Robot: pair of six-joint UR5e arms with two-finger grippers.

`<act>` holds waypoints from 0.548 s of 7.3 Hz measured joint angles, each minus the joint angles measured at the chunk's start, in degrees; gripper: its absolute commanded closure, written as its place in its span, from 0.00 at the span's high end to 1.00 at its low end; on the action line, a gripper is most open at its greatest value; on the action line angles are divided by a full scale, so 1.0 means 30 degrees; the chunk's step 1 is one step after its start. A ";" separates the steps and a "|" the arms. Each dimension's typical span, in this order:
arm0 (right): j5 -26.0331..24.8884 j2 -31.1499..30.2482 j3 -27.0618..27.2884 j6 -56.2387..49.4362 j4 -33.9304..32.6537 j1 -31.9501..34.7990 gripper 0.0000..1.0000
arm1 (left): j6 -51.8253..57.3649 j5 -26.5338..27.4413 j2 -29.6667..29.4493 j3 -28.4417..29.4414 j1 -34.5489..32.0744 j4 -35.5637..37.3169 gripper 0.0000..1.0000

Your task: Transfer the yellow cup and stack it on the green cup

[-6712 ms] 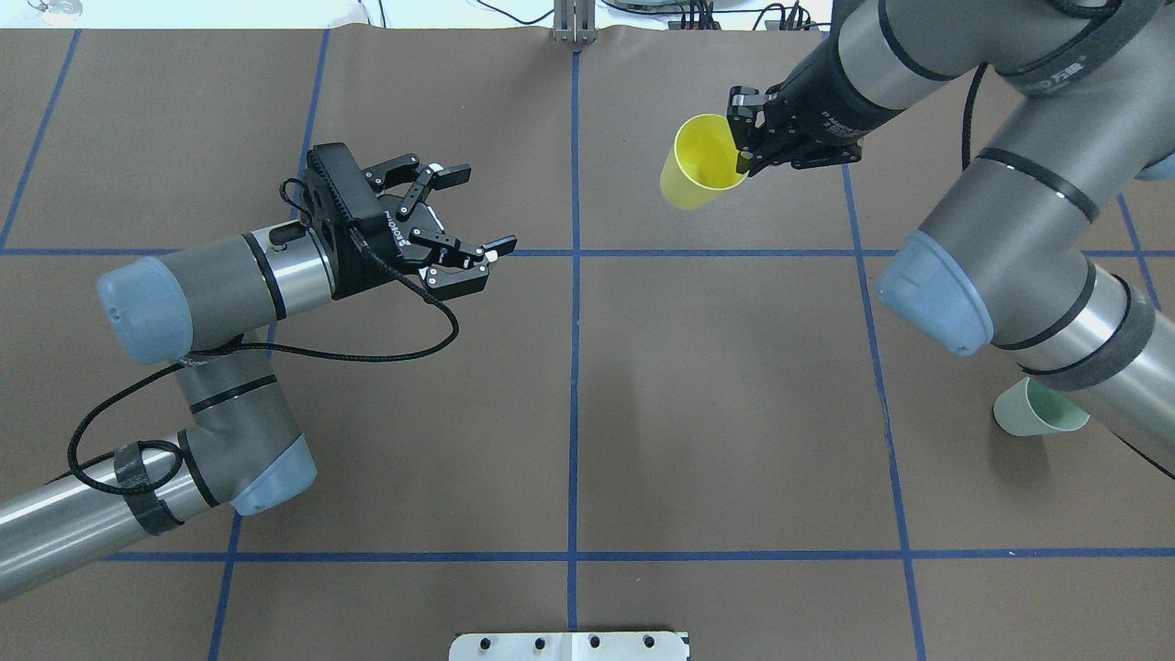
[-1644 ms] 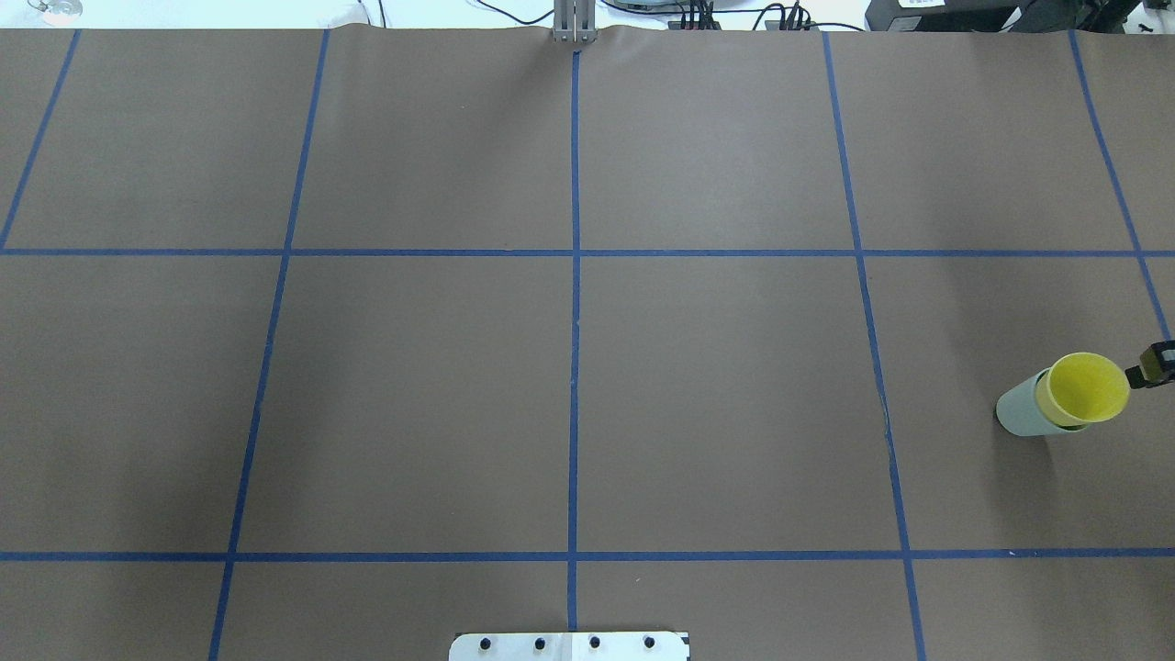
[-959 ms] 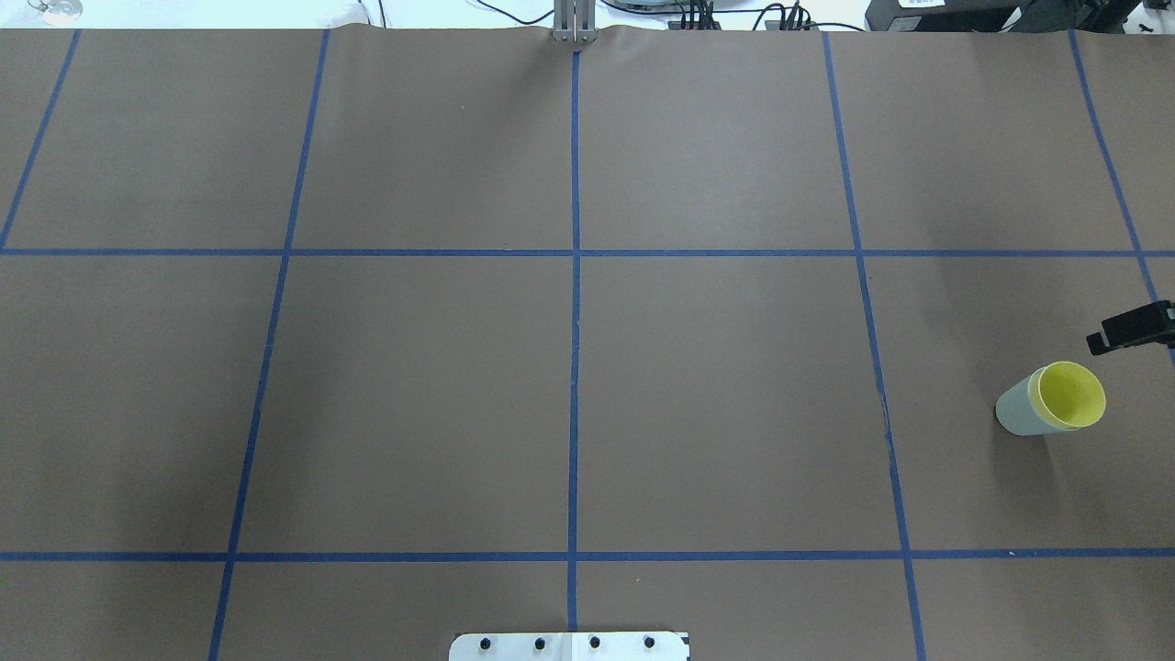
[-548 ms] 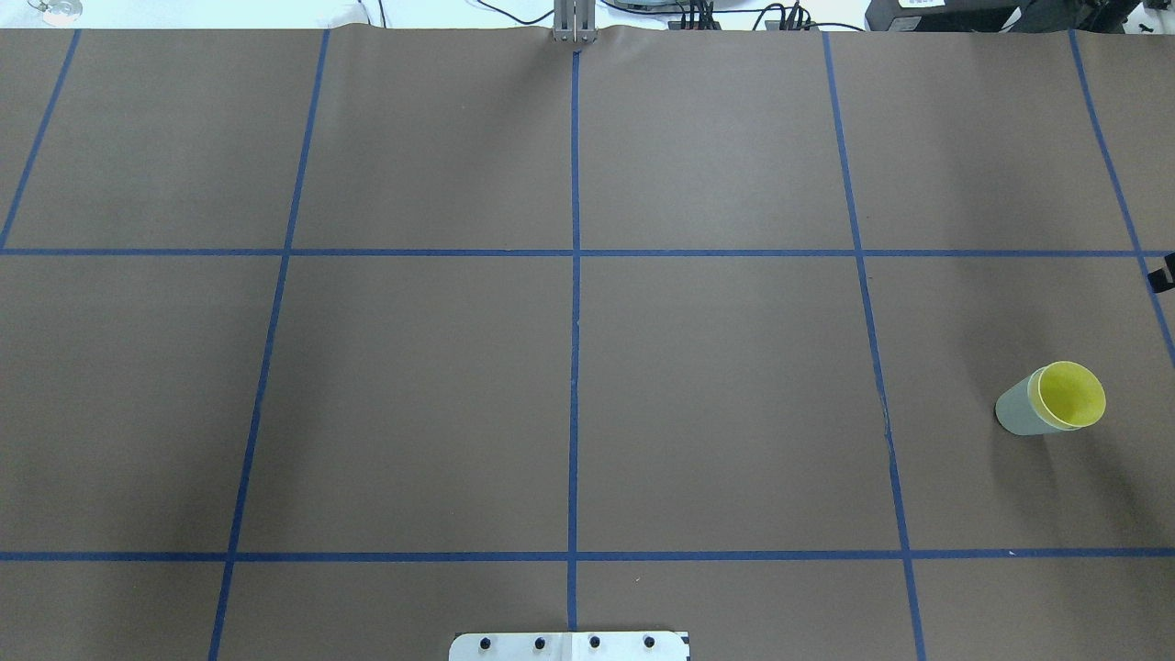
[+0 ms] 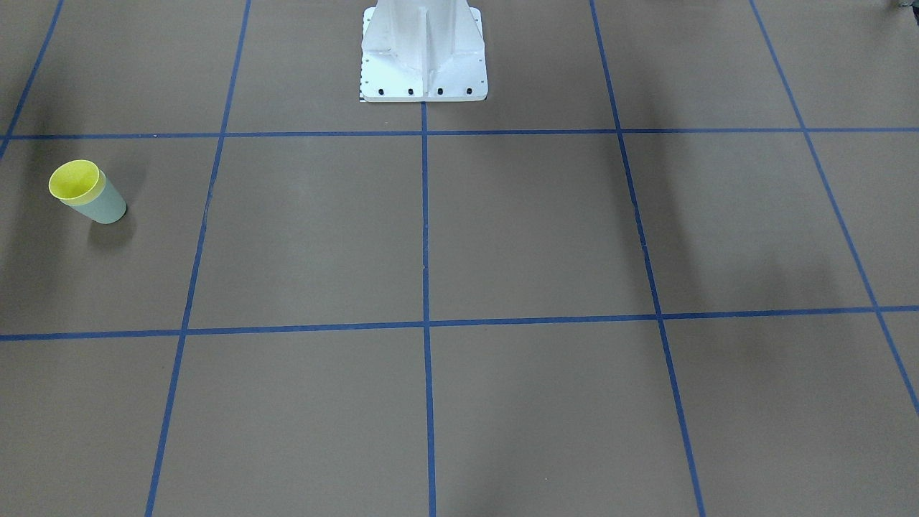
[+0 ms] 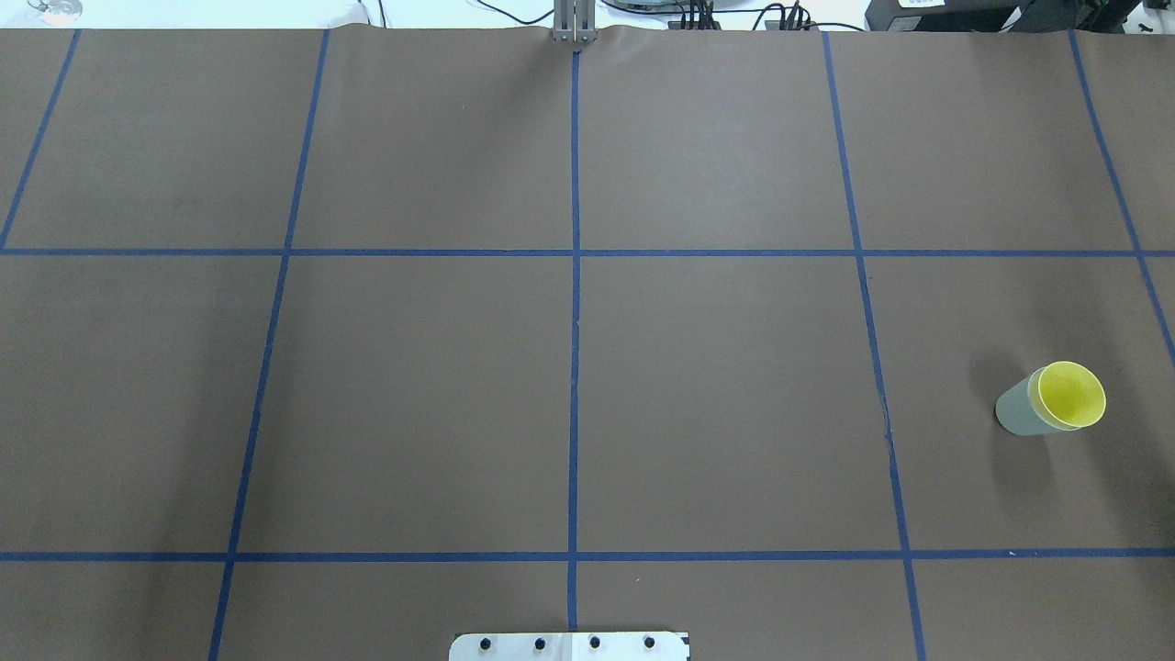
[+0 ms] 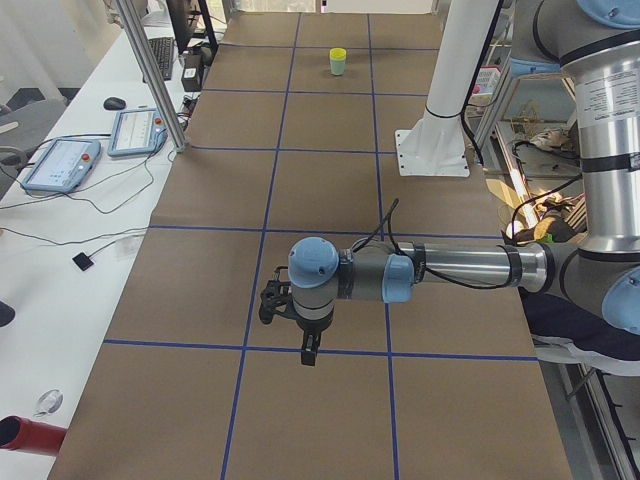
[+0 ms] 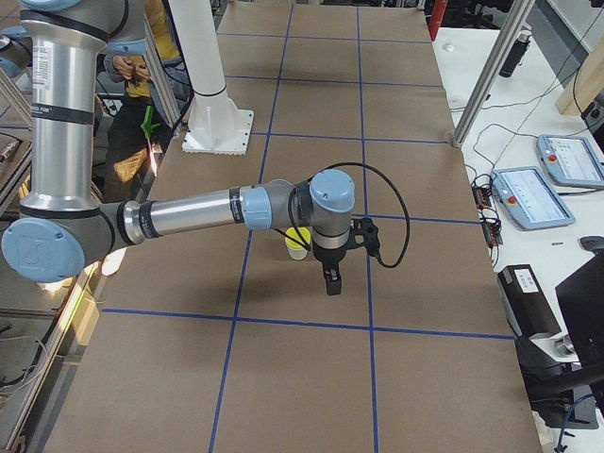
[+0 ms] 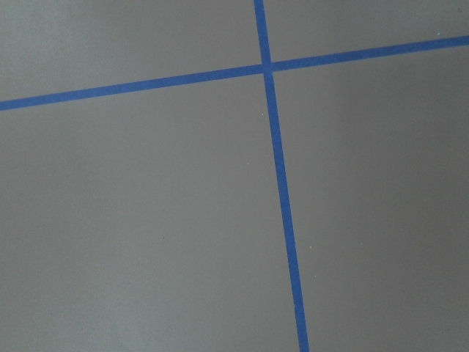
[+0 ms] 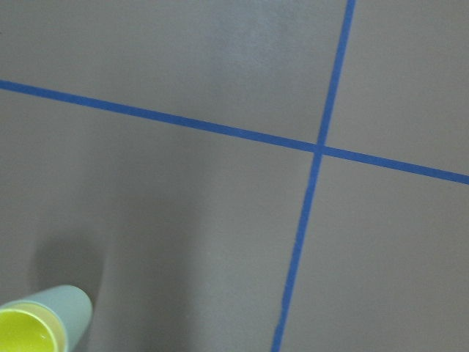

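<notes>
The yellow cup (image 6: 1071,395) sits nested inside the green cup (image 6: 1014,415), upright on the brown table at the right in the overhead view. The yellow cup (image 5: 74,179) and green cup (image 5: 106,208) show at the left in the front view, and the stack shows far off in the exterior left view (image 7: 339,61). No gripper touches them. My right gripper (image 8: 330,278) hangs beside the stack (image 8: 298,242), fingers down. My left gripper (image 7: 303,345) hangs over the table's other end. I cannot tell whether either is open. The right wrist view shows the yellow rim (image 10: 22,334) at its bottom left.
The white robot base (image 5: 423,57) stands at the table's near middle edge (image 6: 569,645). Blue tape lines divide the brown table cover (image 6: 574,367). Tablets and cables lie on a side bench (image 7: 60,165) beyond the table's long edge.
My right gripper let go of the yellow cup, which settled deeper into the green cup, then drew back out of the overhead view to the right. The left arm left that view earlier.
</notes>
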 measured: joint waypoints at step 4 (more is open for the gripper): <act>-0.0041 -0.1906 -0.0422 -0.0316 -0.0008 0.1402 1.00 | 0.0051 0.0235 0.0179 -0.0301 0.0013 -0.0087 1.00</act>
